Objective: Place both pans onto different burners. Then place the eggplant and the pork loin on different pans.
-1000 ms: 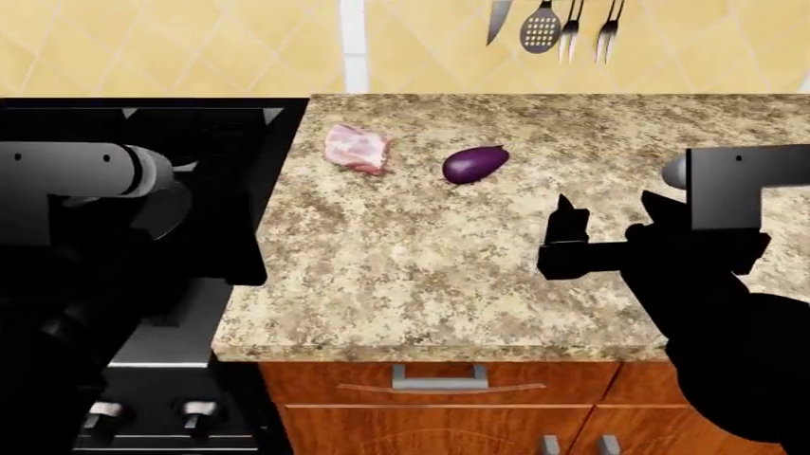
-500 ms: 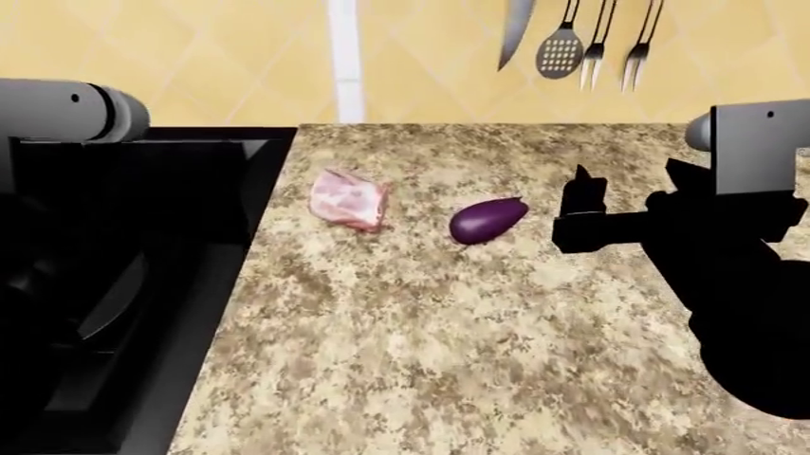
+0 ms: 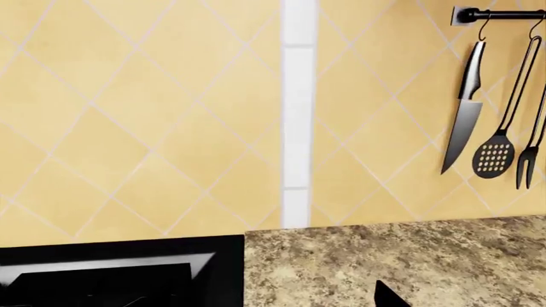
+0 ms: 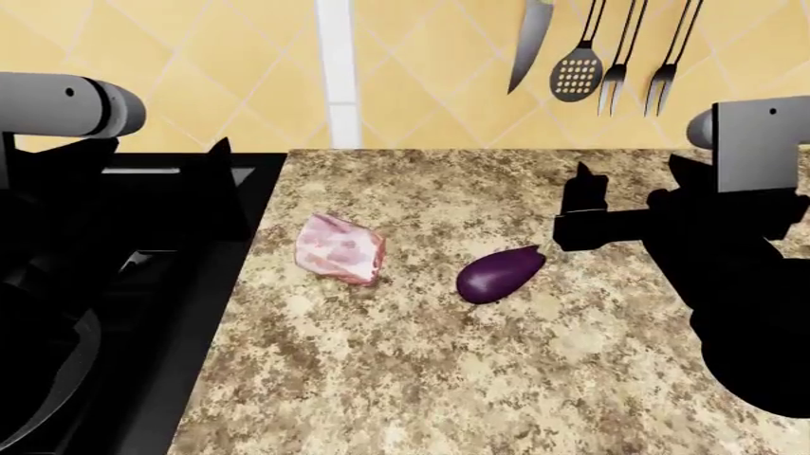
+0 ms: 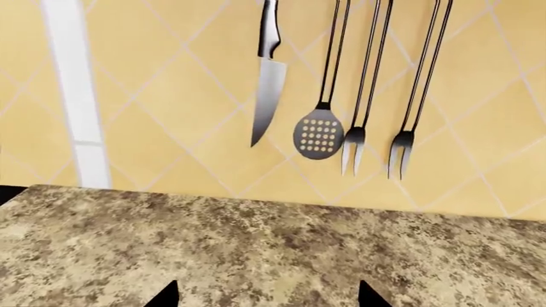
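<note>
The pork loin [image 4: 340,248] and the eggplant [image 4: 496,272] are lying side by side but apart on a speckled granite countertop [image 4: 418,379], the pink block of meat nearer the black stove [image 4: 152,237] and the purple eggplant nearer the right arm. Neither is being touched.

The right gripper [image 4: 579,220] is hovering above the counter to the eggplant's right, holding nothing; in the right wrist view its 2 dark fingertips [image 5: 163,295] are showing spread well apart over bare granite, facing the tiled wall.

The left gripper [image 4: 218,185] is hanging over the stove's near edge beside the counter. Only a dark tip is visible in the head view and another sliver in the left wrist view, so whether its fingers are spread or pressed together cannot be told.

A curved rim of 1 dark pan [image 4: 45,398] is appearing at the head view's lower left, over the stove; the burners are lost in shadow.

On the yellow tiled wall behind, a knife [image 5: 268,77], a slotted spatula [image 5: 320,131] and 2 forks [image 5: 401,150] are hanging from a rail [image 3: 503,14].
</note>
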### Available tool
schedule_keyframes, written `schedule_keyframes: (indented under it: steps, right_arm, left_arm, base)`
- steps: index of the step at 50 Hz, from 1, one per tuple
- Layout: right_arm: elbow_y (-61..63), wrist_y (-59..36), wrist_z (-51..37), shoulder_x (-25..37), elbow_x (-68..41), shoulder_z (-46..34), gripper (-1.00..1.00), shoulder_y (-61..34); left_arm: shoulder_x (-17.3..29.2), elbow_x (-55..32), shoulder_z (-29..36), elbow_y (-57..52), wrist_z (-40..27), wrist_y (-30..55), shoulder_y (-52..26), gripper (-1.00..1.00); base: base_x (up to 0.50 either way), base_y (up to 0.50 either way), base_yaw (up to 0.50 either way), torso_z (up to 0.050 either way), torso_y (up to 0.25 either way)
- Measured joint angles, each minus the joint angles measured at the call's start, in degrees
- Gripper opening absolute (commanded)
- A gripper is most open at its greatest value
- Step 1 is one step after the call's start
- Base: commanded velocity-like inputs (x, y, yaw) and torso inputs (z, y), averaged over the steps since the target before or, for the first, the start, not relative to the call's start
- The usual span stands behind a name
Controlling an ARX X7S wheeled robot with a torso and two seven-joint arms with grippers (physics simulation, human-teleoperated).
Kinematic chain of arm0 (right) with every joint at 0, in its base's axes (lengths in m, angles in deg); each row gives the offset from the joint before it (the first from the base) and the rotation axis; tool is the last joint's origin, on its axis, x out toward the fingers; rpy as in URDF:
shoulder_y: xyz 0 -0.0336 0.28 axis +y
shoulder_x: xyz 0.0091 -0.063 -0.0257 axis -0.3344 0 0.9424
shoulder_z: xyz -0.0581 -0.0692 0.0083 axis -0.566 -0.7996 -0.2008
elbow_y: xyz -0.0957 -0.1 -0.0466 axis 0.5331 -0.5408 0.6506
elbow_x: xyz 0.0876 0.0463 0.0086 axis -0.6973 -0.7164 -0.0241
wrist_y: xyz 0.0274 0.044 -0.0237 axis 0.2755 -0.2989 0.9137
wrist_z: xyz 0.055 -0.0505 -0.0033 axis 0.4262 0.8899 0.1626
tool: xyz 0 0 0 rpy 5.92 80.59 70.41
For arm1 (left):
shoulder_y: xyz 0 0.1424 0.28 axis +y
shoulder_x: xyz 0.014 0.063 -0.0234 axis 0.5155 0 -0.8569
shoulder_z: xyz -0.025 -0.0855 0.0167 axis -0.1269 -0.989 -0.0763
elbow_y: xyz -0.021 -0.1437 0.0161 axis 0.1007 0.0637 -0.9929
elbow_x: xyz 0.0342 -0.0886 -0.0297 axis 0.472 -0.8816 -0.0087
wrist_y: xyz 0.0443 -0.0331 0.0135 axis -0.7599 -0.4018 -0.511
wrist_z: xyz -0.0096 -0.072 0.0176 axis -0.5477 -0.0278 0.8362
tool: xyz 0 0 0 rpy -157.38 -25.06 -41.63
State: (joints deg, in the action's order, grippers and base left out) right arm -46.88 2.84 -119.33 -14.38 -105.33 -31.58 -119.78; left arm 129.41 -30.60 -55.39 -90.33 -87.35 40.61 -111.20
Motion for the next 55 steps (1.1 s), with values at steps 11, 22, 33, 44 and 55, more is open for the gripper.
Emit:
schedule_keyframes:
  steps: [11, 22, 33, 44, 55]
  right_arm:
    - [-5.78, -0.18, 8.75, -0.03, 7.64, -7.47, 1.00, -5.62]
    - [-16.53, 7.17, 31.11, -1.53, 23.65, -24.42, 1.00, -16.40]
    - [-27.40, 15.17, 49.96, -6.38, 32.23, -35.77, 1.00, -22.78]
    - [-34.54, 20.21, 60.52, -11.12, 35.03, -40.93, 1.00, -24.91]
    - [-32.21, 21.12, 63.15, -12.99, 32.70, -41.67, 1.00, -23.33]
  left_arm:
    - [0.14, -0.10, 0.02, -0.18, 0.05, -0.27, 0.04, 1.00]
    - [0.09, -0.02, 0.28, -0.11, 0.25, -0.40, -0.14, 1.00]
    - [0.07, 0.11, 0.66, 0.26, 0.55, -0.36, -0.46, 1.00]
    - [0.06, 0.46, 0.93, 0.62, 1.00, -0.46, -0.41, 1.00]
    - [0.11, 0.43, 1.07, 0.62, 0.88, -0.70, -0.27, 1.00]
  base:
    - [0.00, 0.00, 0.00, 0.000, 0.000]
    - [0.00, 0.00, 0.00, 0.000, 0.000]
    - [0.00, 0.00, 0.00, 0.000, 0.000]
    - [0.00, 0.00, 0.00, 0.000, 0.000]
    - [0.00, 0.00, 0.00, 0.000, 0.000]
